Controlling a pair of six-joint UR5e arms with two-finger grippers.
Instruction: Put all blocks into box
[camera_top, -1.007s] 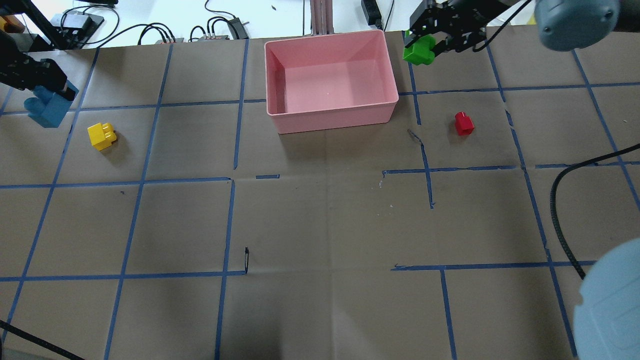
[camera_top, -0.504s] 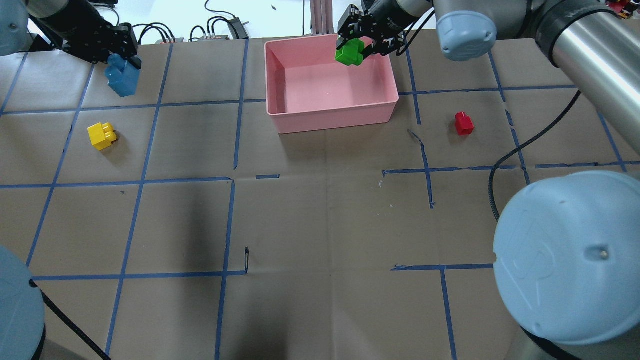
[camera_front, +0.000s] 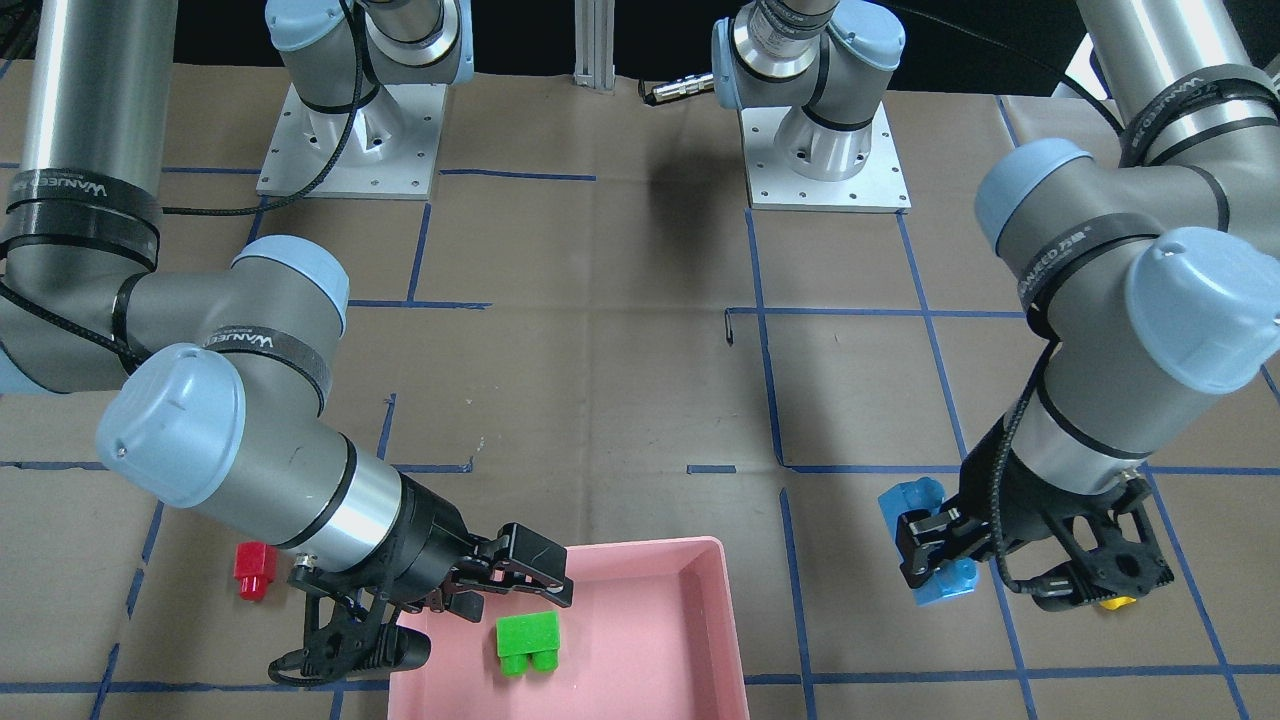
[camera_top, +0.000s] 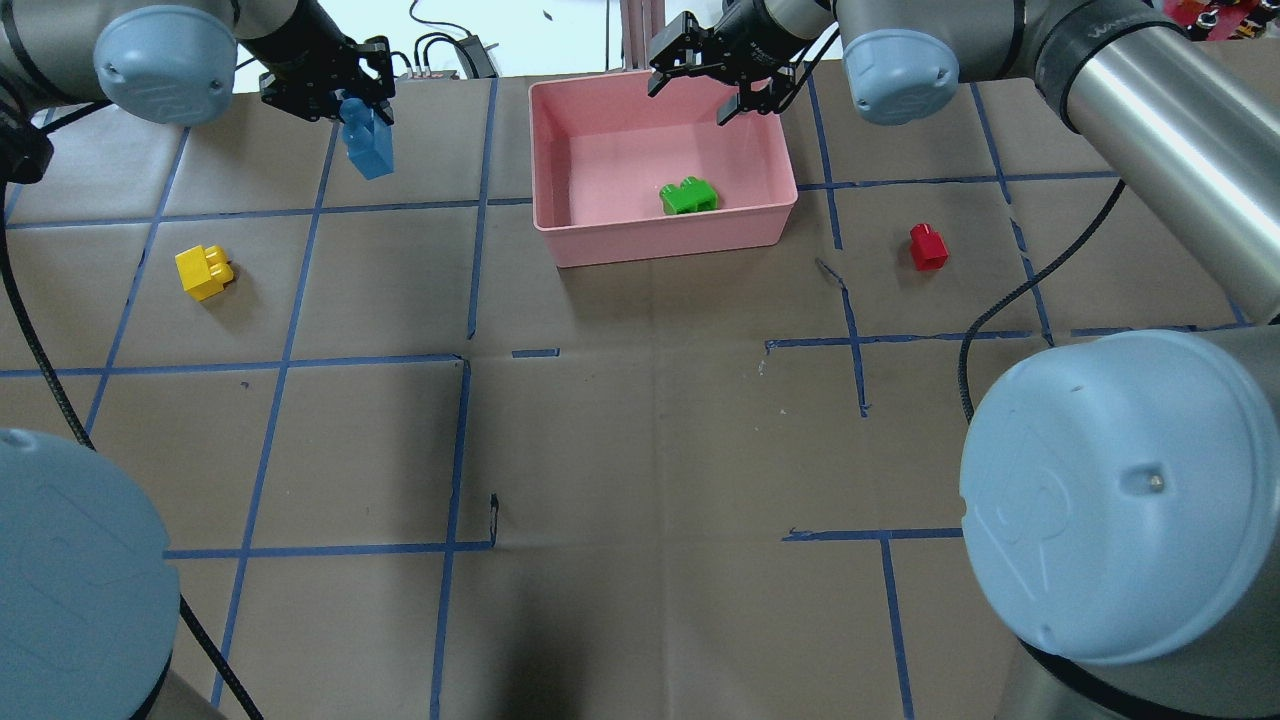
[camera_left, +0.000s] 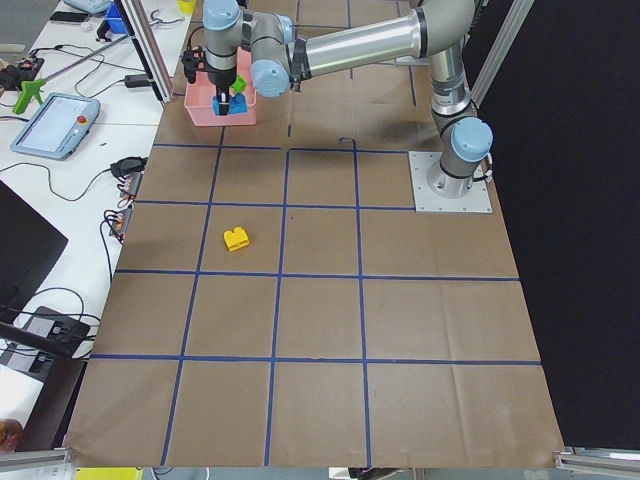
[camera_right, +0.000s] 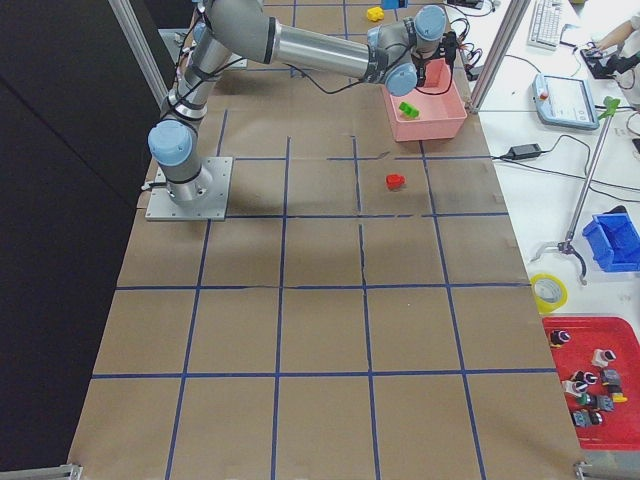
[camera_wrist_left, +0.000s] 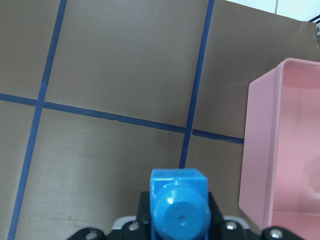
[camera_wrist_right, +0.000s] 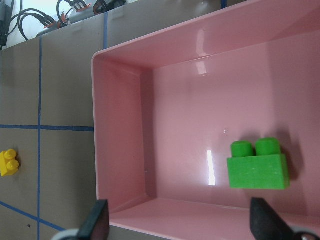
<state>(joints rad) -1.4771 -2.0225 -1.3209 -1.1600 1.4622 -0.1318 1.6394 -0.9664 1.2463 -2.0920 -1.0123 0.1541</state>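
Note:
The green block lies inside the pink box, near its front right; it also shows in the right wrist view. My right gripper hangs open and empty above the box's far side. My left gripper is shut on the light blue block and holds it above the table, left of the box; the block fills the bottom of the left wrist view. The yellow block lies on the table at far left. The small red block lies on the table right of the box.
The brown table carries a grid of blue tape. Cables and power supplies lie past its far edge. Both arms' large elbow joints fill the overhead view's near corners.
My right gripper has carried the green block over the box and opened; the block now lies in the box. My left gripper has moved right toward the box with the light blue block.

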